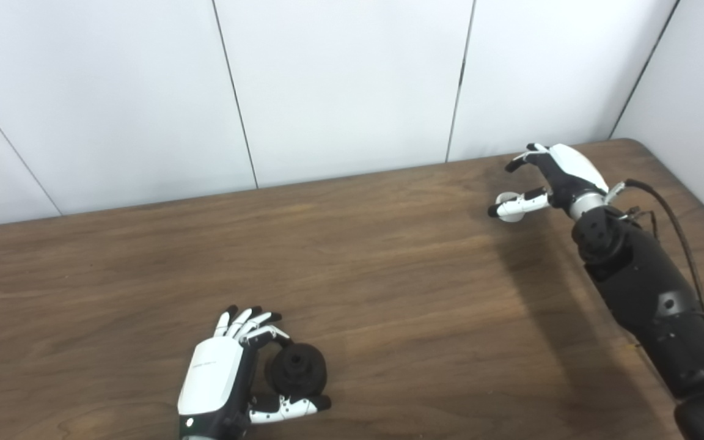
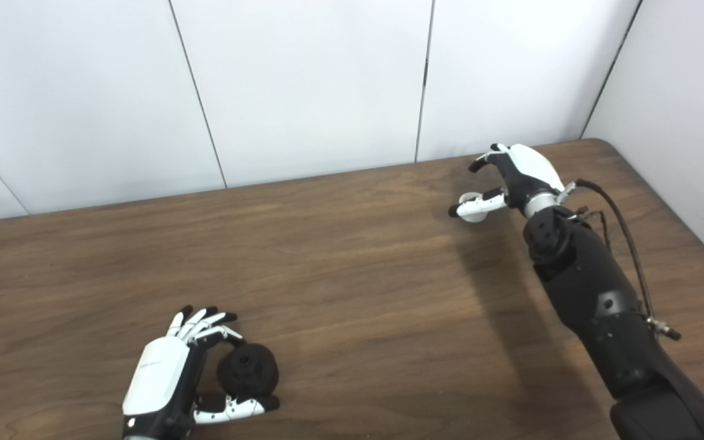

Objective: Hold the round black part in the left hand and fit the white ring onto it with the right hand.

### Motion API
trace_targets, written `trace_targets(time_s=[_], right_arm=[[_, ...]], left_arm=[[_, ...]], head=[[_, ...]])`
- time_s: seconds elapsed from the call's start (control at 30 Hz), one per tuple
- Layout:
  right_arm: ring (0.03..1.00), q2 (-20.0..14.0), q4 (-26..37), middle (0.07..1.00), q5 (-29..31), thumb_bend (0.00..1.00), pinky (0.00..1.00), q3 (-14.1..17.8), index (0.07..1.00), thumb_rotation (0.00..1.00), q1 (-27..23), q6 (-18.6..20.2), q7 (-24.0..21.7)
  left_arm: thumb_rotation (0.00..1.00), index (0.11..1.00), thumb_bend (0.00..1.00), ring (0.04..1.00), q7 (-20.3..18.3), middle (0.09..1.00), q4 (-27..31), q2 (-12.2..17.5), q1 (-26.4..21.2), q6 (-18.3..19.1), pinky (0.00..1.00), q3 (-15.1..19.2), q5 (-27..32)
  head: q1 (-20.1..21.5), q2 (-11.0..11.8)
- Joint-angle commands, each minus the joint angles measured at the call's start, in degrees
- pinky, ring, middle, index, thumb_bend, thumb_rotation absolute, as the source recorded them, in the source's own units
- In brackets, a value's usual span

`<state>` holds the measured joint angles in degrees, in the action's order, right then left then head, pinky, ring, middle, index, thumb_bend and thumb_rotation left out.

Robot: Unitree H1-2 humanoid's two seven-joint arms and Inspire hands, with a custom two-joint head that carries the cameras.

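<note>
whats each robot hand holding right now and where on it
The left robot hand cups the round black part around its rim, thumb below, fingers above. The right robot hand sits at the white ring; a firm grip cannot be confirmed.

1. At the lower left of the frame, the left hand (image 2: 165,382) cups the round black part (image 2: 247,369) between fingers and thumb, low over the wooden bench (image 2: 358,293).
2. At the upper right, the right hand (image 2: 514,174) hovers near the bench's far edge, its thumb lying across the white ring (image 2: 471,206).
3. White wall panels (image 2: 303,79) fill the top of the frame.
</note>
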<state>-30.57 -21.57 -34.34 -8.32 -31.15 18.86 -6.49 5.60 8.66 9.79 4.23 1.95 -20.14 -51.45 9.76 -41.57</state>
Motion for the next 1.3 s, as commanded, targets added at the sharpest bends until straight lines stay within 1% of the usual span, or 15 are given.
trace_targets(time_s=[0.0, 0.13, 0.47, 0.63, 0.9, 1.27], right_arm=[[1.0, -2.01, 0.6, 0.961, -0.96, 0.87, 1.0, -0.3, 0.697, 0.35, -3.39, 0.15, -0.05], [1.0, -2.1, -0.03, 0.963, -1.4, 0.87, 1.0, -1.4, 0.687, 0.33, -3.86, 0.34, 0.01], [1.0, -2.72, -1.16, 0.967, -2.04, 0.85, 1.0, -2.27, 0.691, 0.31, -4.68, 1.46, -0.52], [1.0, -3.31, -1.91, 0.967, -1.93, 0.85, 1.0, -2.28, 0.695, 0.3, -4.86, 2.02, -0.68], [1.0, -4.09, -1.2, 0.964, -1.55, 0.84, 1.0, -2.3, 0.692, 0.31, -4.17, 1.92, -0.71], [1.0, -4.21, -1.2, 0.946, -0.68, 0.84, 1.0, -1.87, 0.685, 0.32, -3.52, 1.85, -0.73]], left_arm=[[0.06, 0.484, 0.53, 0.909, -1.95, 0.823, 0.02, 0.43, 1.11, 1.28, 1.0, -0.38, -0.69], [0.06, 0.484, 0.53, 0.911, -2.04, 0.822, 0.17, 0.29, 1.12, 1.45, 1.0, -0.4, -0.67], [0.06, 0.483, 0.53, 0.912, -1.81, 0.82, 0.1, 0.24, 1.03, 1.5, 1.0, -0.58, -0.95], [0.06, 0.483, 0.53, 0.912, -2.19, 0.821, 0.35, 0.15, 1.05, 1.93, 1.0, -0.6, -1.08], [0.06, 0.483, 0.53, 0.919, -2.63, 0.82, 0.96, 0.29, 1.14, 2.24, 1.0, -0.73, -1.09], [0.06, 0.483, 0.53, 0.91, -2.32, 0.82, 0.86, 0.49, 1.09, 1.91, 1.0, -0.65, -0.96]], head=[[-0.05, -0.09], [-0.19, -0.06], [-0.14, -0.01], [-0.22, 0.03], [-0.38, -0.24], [-0.09, -0.35]])
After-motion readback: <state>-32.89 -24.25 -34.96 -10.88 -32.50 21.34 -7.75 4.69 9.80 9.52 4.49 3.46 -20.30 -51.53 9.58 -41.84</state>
